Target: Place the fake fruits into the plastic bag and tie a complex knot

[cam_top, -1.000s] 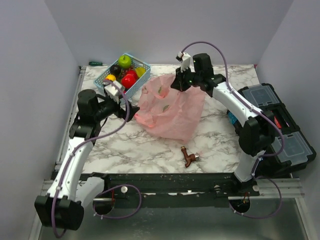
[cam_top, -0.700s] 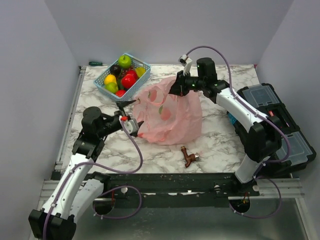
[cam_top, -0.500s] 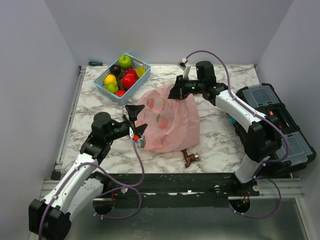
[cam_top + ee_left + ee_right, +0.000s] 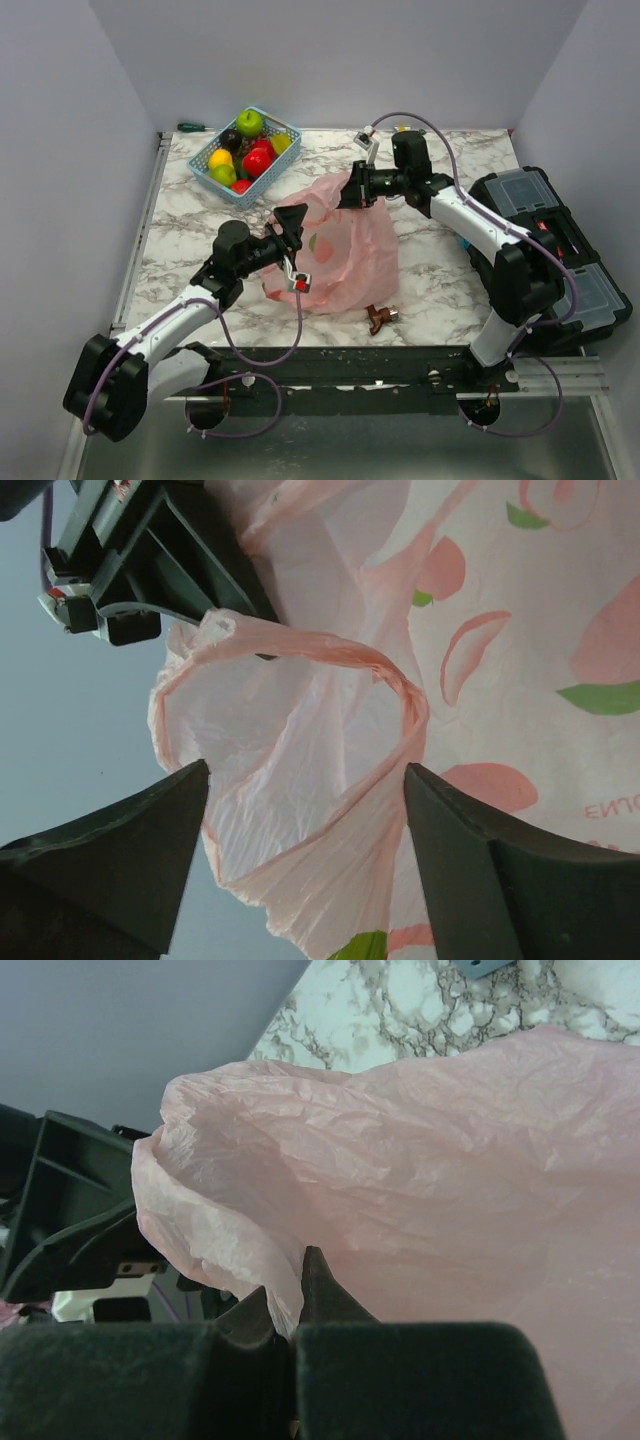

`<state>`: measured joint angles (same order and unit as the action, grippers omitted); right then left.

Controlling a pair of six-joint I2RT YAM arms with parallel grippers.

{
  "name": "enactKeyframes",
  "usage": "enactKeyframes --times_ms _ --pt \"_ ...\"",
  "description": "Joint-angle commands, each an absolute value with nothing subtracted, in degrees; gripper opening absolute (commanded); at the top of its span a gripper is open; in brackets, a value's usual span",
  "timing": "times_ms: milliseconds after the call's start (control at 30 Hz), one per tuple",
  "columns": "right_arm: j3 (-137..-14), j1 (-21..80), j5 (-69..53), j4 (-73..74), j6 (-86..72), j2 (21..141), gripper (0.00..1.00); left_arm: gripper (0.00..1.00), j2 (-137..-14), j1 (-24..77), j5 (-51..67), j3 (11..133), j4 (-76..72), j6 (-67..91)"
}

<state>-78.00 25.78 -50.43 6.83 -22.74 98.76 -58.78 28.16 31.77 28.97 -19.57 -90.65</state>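
Arms were bolted side by side at the near edge of the marble table (image 4: 180,220). Close to that edge a small brown thing (image 4: 379,318) was seen; what it was could not be told. It was lying just beside the near edge of the pink plastic bag (image 4: 350,255), which was spread out in the middle of the table.

The left gripper (image 4: 288,238) was held at the bag's left side. In the left wrist view its fingers (image 4: 110,860) were spread wide apart, with nothing squeezed between them. A thin handle loop (image 4: 395,680) of the bag was seen in the gap; whether it was touched could not be told.

Farther back, the top of the bag was held up off the table by the right gripper (image 4: 352,190). Its fingers (image 4: 420,1380) were pressed together, with a fold of pink plastic pinched between them.

Behind the bag, at the far left, the fake fruits (image 4: 258,160) were piled in a light-blue basket (image 4: 222,188), well apart from the bag. A green apple (image 4: 249,122) was set on top, with red, yellow and dark ones below it. Past the basket a green-handled screwdriver (image 4: 190,127) was laid by the back wall. A black toolbox (image 4: 520,190) was seen at the table's right side.
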Motion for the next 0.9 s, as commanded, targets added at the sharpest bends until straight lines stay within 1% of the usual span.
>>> enactKeyframes --times_ms 0,67,200,233,300,400,567,633,700,733,800,867 --pt "-76.3 25.8 -54.3 5.8 -23.2 96.7 0.01 0.7 -62.4 29.1 26.4 27.3 -30.6 -98.3" --pt "-76.3 25.8 -54.6 5.9 -22.9 96.6 0.01 0.65 -62.8 29.2 25.1 27.8 -30.3 -98.9" --pt "-77.0 25.8 -56.3 6.1 -23.5 96.7 0.01 0.61 -61.1 29.2 25.8 27.9 -24.6 -102.0" --pt "-77.2 25.8 -56.7 6.1 -23.8 96.9 0.01 0.62 -60.6 29.2 26.6 27.4 -22.8 -103.6" --pt "-77.6 25.8 -57.0 6.1 -24.1 97.0 0.01 0.65 -59.0 29.2 28.0 27.6 -13.8 -109.1" --pt "-77.8 25.8 -57.0 6.0 -24.3 96.8 0.01 0.7 -57.9 29.3 28.3 27.3 -7.6 -112.1" --pt "-76.3 25.8 -57.6 4.6 -25.6 96.4 0.01 0.7 -59.5 29.3 25.4 25.9 -13.2 -110.6" --pt "-75.6 25.8 -57.6 4.6 -25.6 96.4 0.01 0.67 -59.5 29.3 25.6 26.3 -14.6 -108.8" --pt "-74.7 25.7 -56.4 4.6 -24.6 96.0 0.01 0.56 -58.6 29.4 27.1 26.9 -15.8 -105.1" --pt "-74.2 25.8 -55.5 4.9 -23.8 95.8 0.01 0.48 -57.0 29.4 28.6 27.7 -15.0 -101.3" --pt "-73.7 25.8 -53.1 6.5 -20.3 95.4 0.01 0.32 -53.5 29.4 32.5 31.7 -7.9 -91.4" --pt "-73.2 25.8 -50.6 7.7 -15.2 94.8 0.01 0.18 -51.4 29.3 36.4 37.8 0.4 -77.3"
